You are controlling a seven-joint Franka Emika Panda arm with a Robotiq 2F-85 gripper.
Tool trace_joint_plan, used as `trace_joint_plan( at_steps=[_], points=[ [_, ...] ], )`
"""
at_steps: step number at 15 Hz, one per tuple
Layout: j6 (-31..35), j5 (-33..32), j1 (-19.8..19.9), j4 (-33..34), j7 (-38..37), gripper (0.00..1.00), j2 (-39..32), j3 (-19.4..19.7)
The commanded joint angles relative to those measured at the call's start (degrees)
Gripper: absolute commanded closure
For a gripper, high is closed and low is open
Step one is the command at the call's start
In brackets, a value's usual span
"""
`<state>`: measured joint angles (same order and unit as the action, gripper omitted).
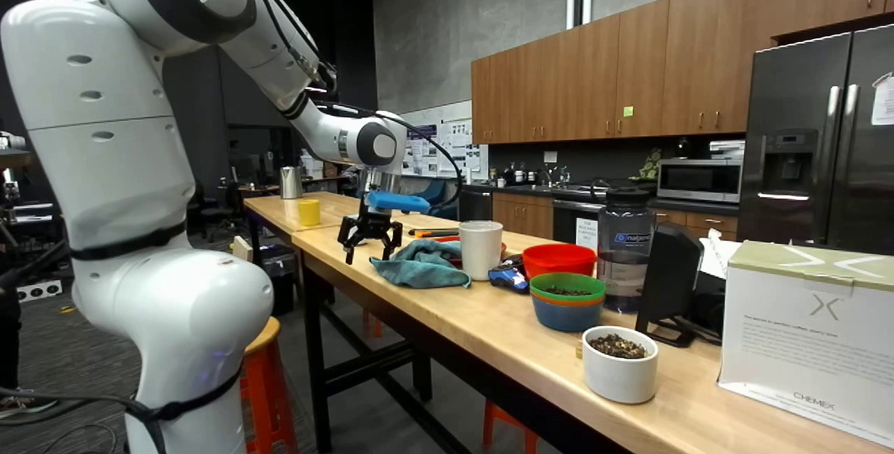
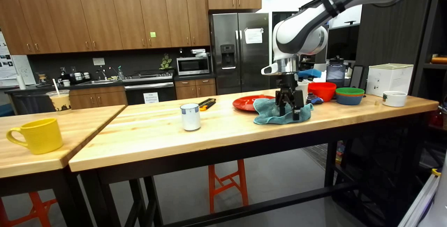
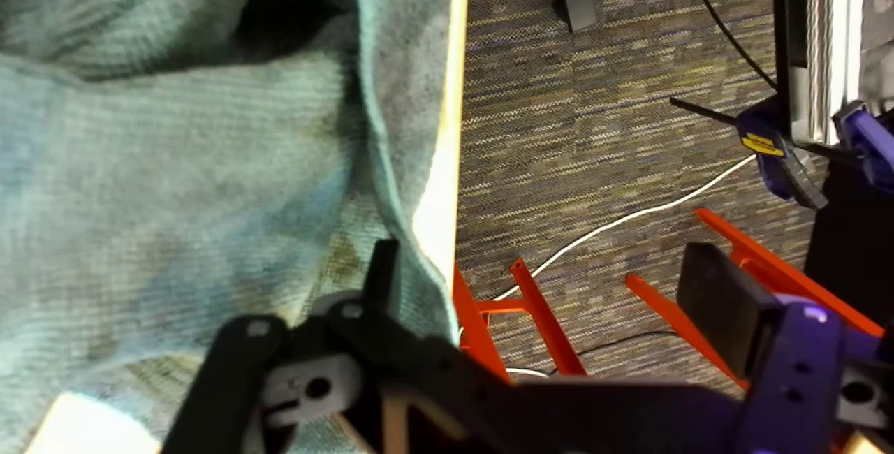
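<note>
Both jaws stand wide apart, gripping nothing; the wrist view cuts off the crumpled cloth (image 3: 188, 181), its direction and long axis unclear.

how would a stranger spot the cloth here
Find the wooden table with the red plate on it. Near the table's edge, by the tool, lies the cloth. Its crumpled teal folds set it apart from the plate and the nearby white cup.

Between the white mug (image 2: 190, 117) and the cloth (image 2: 268, 112), the table (image 2: 227, 125) offers a free passage, whereas the red plate (image 2: 245, 103) and white container (image 1: 480, 251) are obstacles just beside the cloth.
</note>
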<state>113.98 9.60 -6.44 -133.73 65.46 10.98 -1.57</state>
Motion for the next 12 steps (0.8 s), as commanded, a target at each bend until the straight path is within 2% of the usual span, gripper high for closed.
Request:
trace_joint_plan(
  at_steps=[1,7,10,12],
  points=[
    [1.09,0.48,-0.26,-1.76,0.42,0.0,2.03,0.08],
    [2.38,0.2,-0.57,-2.64,0.98,0.0,2.54,-0.04],
    [6.08,-2.32,-0.58,-3.76,-0.8,0.0,3.29,-0.78],
    [8.58,-1.68,-0.66,-4.48,-2.17,0.0,3.54,-0.84]
  ],
)
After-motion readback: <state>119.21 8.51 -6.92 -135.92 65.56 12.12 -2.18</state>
